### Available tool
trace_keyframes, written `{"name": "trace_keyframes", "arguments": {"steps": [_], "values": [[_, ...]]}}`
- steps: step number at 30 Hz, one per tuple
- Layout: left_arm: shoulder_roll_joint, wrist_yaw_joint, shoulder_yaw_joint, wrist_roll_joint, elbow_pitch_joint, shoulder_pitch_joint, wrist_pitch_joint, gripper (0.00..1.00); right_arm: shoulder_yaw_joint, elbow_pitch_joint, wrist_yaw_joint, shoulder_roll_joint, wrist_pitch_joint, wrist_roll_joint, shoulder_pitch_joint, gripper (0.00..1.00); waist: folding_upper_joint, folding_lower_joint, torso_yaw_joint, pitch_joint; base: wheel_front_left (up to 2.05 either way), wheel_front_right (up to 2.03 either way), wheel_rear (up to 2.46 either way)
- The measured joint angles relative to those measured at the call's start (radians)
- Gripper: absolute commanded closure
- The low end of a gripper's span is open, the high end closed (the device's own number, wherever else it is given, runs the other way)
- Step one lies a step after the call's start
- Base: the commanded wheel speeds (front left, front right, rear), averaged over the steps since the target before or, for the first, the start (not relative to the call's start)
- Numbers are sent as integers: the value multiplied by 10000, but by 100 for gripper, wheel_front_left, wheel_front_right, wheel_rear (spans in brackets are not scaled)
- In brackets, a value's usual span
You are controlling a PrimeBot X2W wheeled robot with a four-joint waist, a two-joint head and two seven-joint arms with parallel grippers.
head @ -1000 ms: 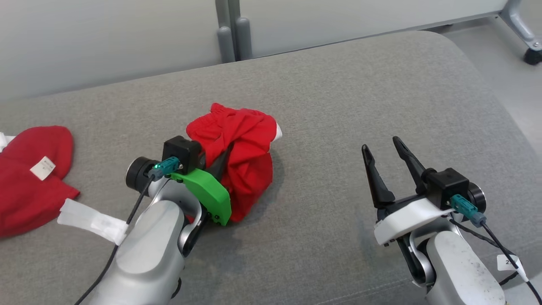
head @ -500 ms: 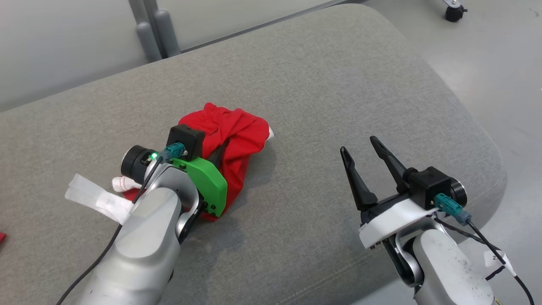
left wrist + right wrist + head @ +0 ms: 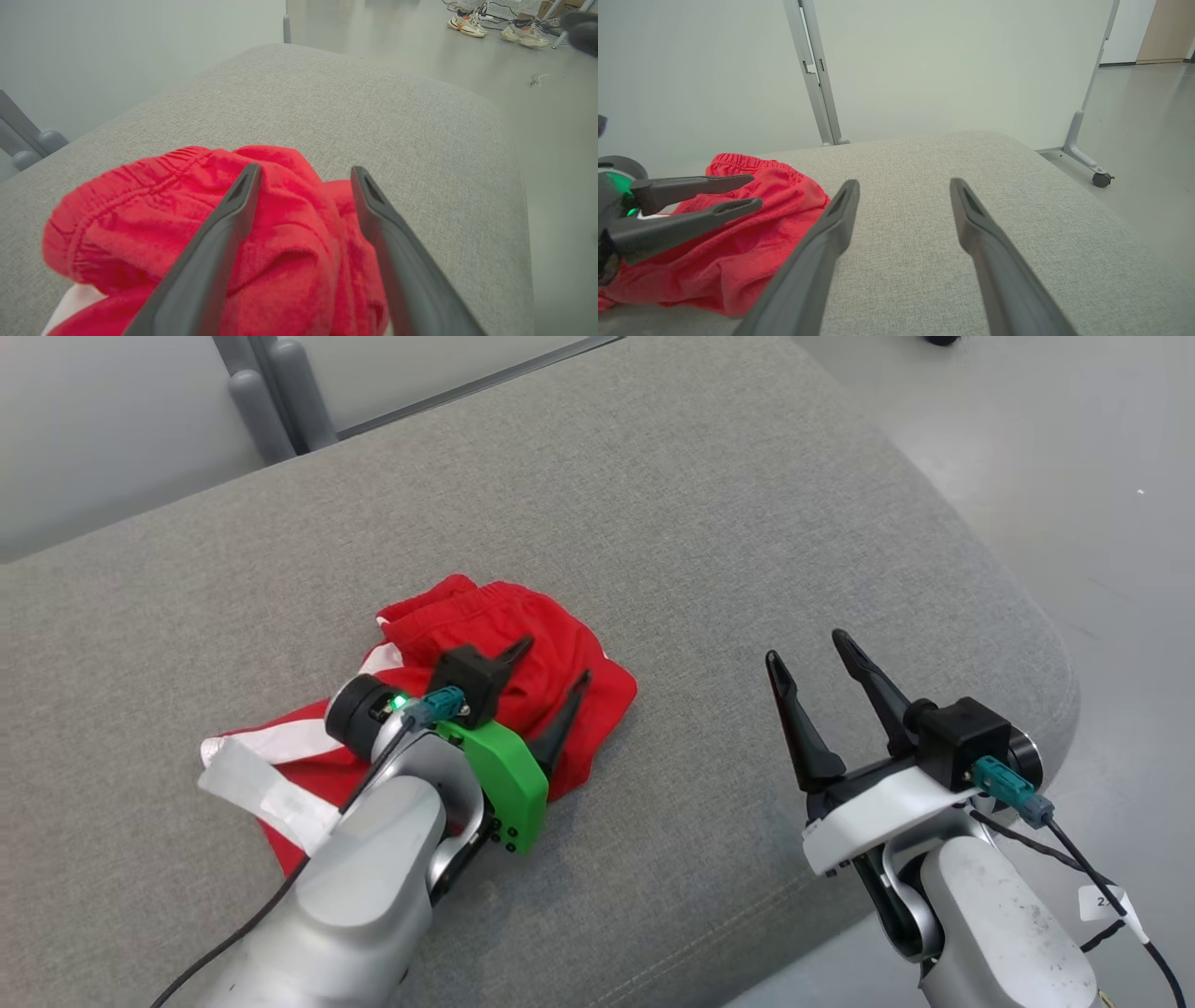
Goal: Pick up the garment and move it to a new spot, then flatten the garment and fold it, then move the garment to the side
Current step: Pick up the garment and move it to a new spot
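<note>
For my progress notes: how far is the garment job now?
Looks done: the move; the red garment lies bunched on the grey cushion. In hand: left jaws open over it, nothing gripped; right jaws open, apart. Remaining: flattening, folding, moving it aside.

There is one crumpled red fabric garment point(image 3: 439, 616) with white stripes and one grey upholstered bench point(image 3: 700, 523). Tools number two, the left tool point(image 3: 557, 657) and the right tool point(image 3: 805, 646), each with two dark fingers point(image 3: 801, 728). Far off, seemingly two pale shoes point(image 3: 467, 25).
</note>
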Motion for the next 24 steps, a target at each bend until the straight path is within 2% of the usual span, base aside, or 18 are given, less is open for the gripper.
{"name": "trace_keyframes", "arguments": {"steps": [5, 10, 16, 19, 24], "values": [[31, -8, -650, -635, -451, 138, -159, 0, -127, 8, 0, 2, 0, -2, 0, 0, 0, 0, 316, -141, 0, 0, 0], [42, -21, -719, -945, -807, 120, -349, 0, -236, 8, 0, -54, 0, -27, 0, 0, 0, 0, 634, -254, 0, 0, 0], [50, -23, -399, -1145, -1051, 105, -510, 0, -236, 79, 31, -397, 0, -228, -85, 0, 0, 0, 1220, -434, 0, 0, 0], [58, 6, -267, -1149, -1166, 110, -593, 0, -155, 169, 153, -554, 0, -314, -285, 0, 0, 0, 1556, -525, 0, 0, 0], [58, 360, 19, -1158, -1239, 299, -679, 0, 63, 585, 382, -930, 4, -604, -788, 0, 0, 0, 2176, -651, 0, 0, 0]]}}
